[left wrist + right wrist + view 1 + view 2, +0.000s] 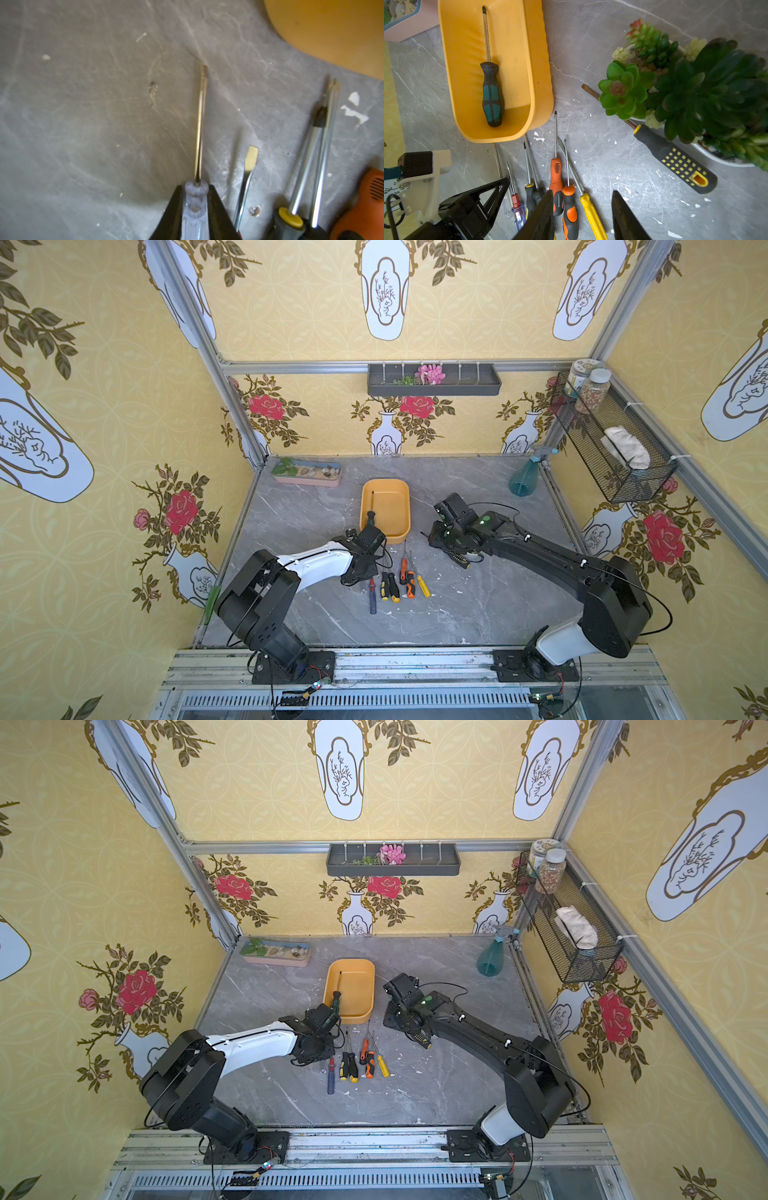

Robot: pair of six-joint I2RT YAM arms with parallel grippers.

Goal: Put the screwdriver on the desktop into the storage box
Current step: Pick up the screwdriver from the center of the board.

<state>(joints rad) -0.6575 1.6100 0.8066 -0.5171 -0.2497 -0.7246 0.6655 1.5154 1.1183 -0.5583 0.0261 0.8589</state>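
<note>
Left fingers [172,214] pinching a clear-handled screwdriver [195,216] on the worktop [83,124]; right fingers [542,218] spread, empty, near the row of screwdrivers [556,178]. Beyond both, the storage box [537,62] just past the row holds a green-handled screwdriver [492,93].

Bright, even light — soft shadows on the desktop [457,614]; top views bow at edges, left wrist view blurred
</note>
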